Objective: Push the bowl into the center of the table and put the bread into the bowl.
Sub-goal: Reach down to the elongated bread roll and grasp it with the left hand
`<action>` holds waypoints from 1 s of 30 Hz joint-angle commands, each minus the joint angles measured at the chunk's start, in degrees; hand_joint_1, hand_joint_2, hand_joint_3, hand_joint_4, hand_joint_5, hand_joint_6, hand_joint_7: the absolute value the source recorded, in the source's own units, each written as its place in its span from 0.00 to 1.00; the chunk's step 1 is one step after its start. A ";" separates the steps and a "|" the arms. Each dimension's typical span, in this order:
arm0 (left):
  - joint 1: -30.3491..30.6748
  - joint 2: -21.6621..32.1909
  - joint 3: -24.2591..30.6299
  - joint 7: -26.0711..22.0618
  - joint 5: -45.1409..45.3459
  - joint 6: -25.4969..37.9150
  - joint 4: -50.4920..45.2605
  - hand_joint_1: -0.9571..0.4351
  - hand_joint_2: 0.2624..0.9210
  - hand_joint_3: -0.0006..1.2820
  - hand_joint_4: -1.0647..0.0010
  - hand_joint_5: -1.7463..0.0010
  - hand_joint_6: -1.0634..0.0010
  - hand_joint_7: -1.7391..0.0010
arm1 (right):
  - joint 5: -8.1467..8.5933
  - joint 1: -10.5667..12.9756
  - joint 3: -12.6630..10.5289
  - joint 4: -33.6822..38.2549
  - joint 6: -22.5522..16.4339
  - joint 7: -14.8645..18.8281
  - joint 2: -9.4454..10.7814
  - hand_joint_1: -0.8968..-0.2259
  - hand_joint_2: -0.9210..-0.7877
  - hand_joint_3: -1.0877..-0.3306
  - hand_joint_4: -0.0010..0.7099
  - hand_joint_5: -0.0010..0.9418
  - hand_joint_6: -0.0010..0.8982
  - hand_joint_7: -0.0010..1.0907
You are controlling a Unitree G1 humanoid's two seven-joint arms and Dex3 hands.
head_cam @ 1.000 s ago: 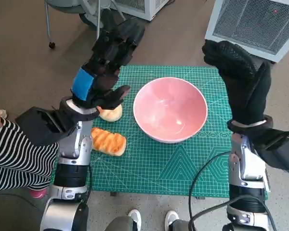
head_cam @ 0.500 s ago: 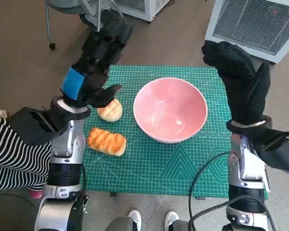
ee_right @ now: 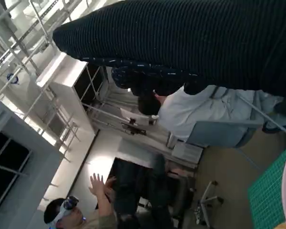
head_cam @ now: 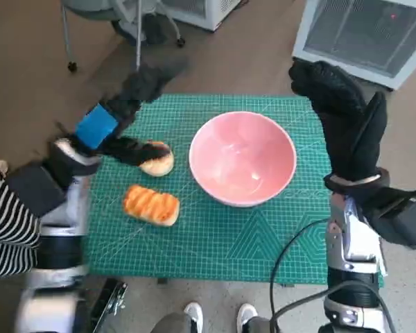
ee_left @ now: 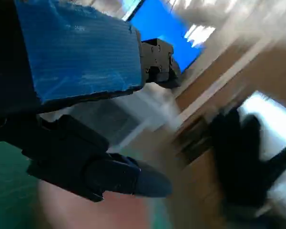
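While the head view looks steeply down, the pink bowl (head_cam: 242, 158) stands near the middle of the green cutting mat (head_cam: 215, 236) that covers the table. Two pieces of bread lie on the mat to the left of the bowl: a round pale bun (head_cam: 157, 159) close to the bowl's rim, and a longer glazed loaf (head_cam: 151, 205) nearer to the robot. The left hand (head_cam: 118, 118) is blurred, and it hovers over the left part of the mat with its fingers spread; one dark finger reaches over the round bun, but it holds nothing. The right hand (head_cam: 343, 114) stands upright at the right edge of the mat, beside the bowl and apart from it, fingers loose and empty. A striped sleeve (head_cam: 3, 229) of a person shows at the left edge, and a white grilled machine (head_cam: 364, 35) stands on the floor beyond the table.

From the left wrist, the picture is strongly blurred; the blue tape (ee_left: 78, 52) and one black finger (ee_left: 109, 174) show, with nothing gripped.

From the right wrist, the glove (ee_right: 190, 43) fills the top with curled fingertips, and a person with a raised hand (ee_right: 97, 186) sits far behind.
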 commanded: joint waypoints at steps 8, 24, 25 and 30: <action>7.41 15.15 -3.86 -5.97 11.89 14.82 -18.86 0.61 0.68 0.00 0.79 1.00 0.64 0.97 | -0.18 2.31 -1.18 0.06 0.57 -0.72 -0.42 0.20 0.00 0.61 0.28 0.01 0.18 0.31; 11.87 16.01 -7.46 -6.29 15.36 13.96 -22.38 0.57 0.68 0.00 0.77 1.00 0.61 0.99 | -1.00 1.94 -0.95 1.29 -0.34 -1.51 0.45 0.24 0.00 0.61 0.30 0.01 0.17 0.31; 12.09 15.90 -7.85 -6.21 15.66 13.74 -22.17 0.57 0.68 0.00 0.76 1.00 0.61 0.99 | -0.99 2.00 -0.95 1.31 -0.35 -1.45 0.46 0.24 0.00 0.61 0.30 0.01 0.17 0.31; 12.90 15.54 -9.50 -5.59 16.92 12.54 -21.00 0.56 0.69 0.00 0.75 0.99 0.61 0.99 | -0.82 2.31 -1.01 1.37 -0.34 -1.13 0.37 0.24 0.00 0.61 0.30 0.01 0.17 0.31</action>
